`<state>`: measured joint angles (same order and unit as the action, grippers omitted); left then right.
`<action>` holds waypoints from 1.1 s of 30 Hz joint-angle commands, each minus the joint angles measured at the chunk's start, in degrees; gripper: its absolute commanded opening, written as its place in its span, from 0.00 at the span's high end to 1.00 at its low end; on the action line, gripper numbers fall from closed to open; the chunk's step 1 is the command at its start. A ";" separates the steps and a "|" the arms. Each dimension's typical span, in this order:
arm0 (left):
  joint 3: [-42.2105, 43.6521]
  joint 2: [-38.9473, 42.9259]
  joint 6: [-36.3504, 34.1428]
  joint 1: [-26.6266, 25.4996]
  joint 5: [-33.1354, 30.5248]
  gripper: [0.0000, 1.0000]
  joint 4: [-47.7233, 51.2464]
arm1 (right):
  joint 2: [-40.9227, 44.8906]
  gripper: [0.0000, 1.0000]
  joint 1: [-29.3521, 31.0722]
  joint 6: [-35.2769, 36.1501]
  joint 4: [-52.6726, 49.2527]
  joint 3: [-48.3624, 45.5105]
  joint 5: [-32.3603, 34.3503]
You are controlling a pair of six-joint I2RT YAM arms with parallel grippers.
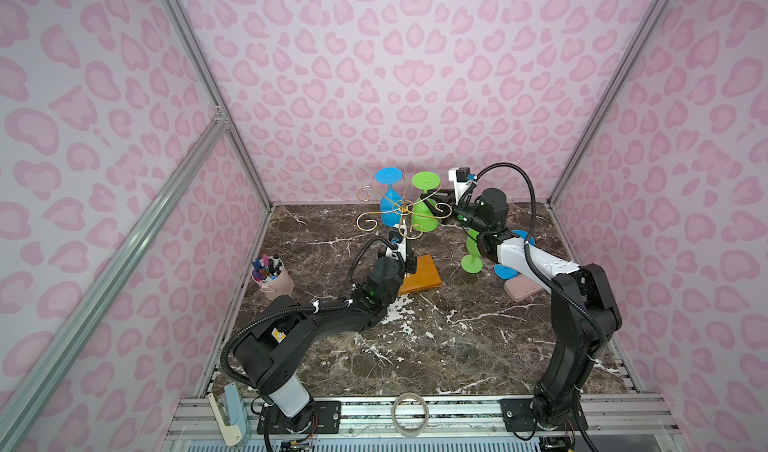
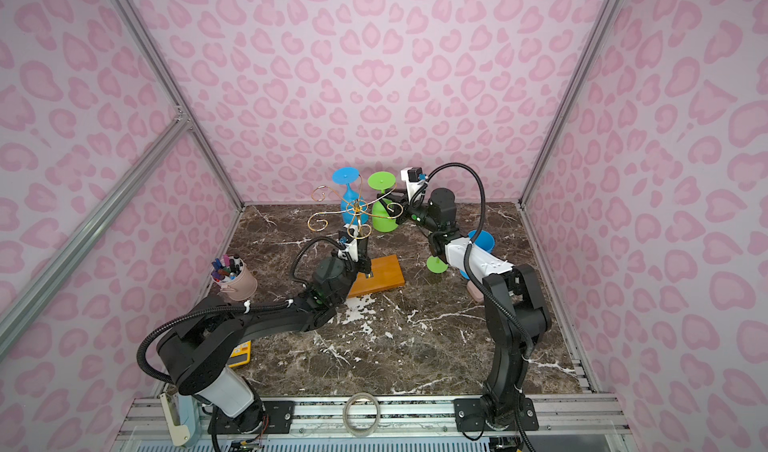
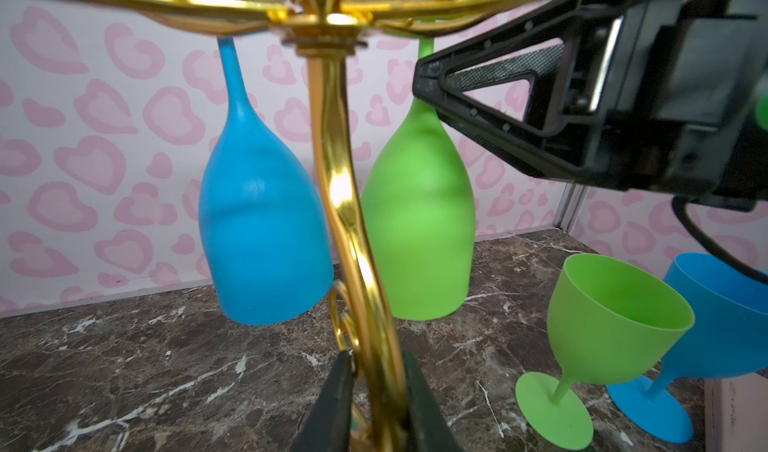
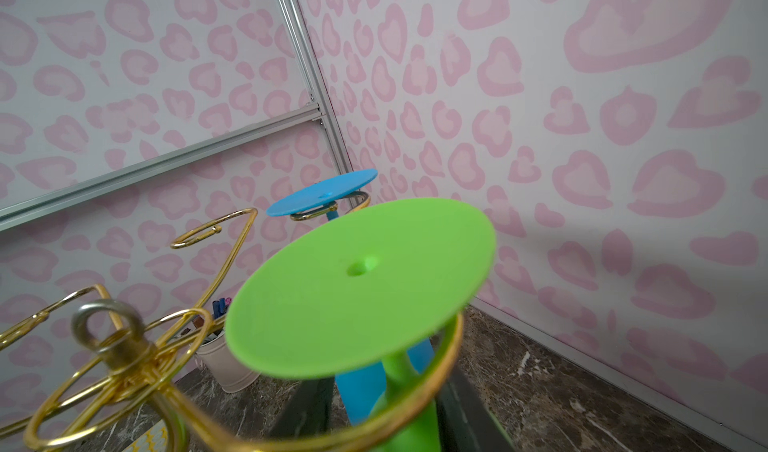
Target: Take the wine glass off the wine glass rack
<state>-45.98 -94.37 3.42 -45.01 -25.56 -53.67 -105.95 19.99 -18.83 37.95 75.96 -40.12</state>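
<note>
With the thin gold wire rack point(image 3: 336, 205) clamped by the left gripper point(image 3: 374, 371), the seemingly light, slick green plastic wine glass point(image 3: 417, 221) is straddled at its stem by the right gripper point(image 4: 386, 383), grip unclear.

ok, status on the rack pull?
Left gripper clamped on wine glass rack post. Right gripper straddles hanging green wine glass stem, grip unclear. Glass on its hook; blue wine glass hangs close beside.

around me stand pink heart-spotted walls point(image 1: 415, 55) on silver frame posts point(image 1: 197, 55); below me lies dark white-veined marble point(image 1: 436, 354).
</note>
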 commanded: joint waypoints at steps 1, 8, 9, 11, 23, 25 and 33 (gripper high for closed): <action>-0.83 0.31 0.71 0.01 0.25 0.78 0.14 | -0.90 0.61 0.15 -0.32 1.58 0.41 0.56; -0.87 0.36 0.89 -0.03 0.25 0.78 0.35 | -1.16 0.74 0.23 -0.47 1.94 0.87 0.90; -0.87 0.39 0.89 -0.06 0.25 0.78 0.41 | -1.18 0.75 0.22 -0.44 1.97 0.91 0.93; -0.87 0.49 0.80 -0.04 0.16 0.78 0.41 | -1.27 0.79 0.22 -0.44 1.95 1.08 0.99; -1.22 0.44 0.71 -0.02 0.16 0.78 0.91 | -0.86 1.00 0.23 0.36 1.60 0.96 1.42; -1.31 0.39 0.71 -0.05 0.16 0.78 1.02 | -0.45 1.00 0.19 0.99 1.14 0.57 1.86; -1.53 0.37 0.87 0.01 0.03 0.79 1.37 | 1.87 1.00 0.23 4.71 -1.58 -0.93 4.90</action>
<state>-46.59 -94.35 3.44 -45.01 -26.00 -52.40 -104.57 20.18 -16.40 37.21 75.64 -36.58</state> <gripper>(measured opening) 0.215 0.069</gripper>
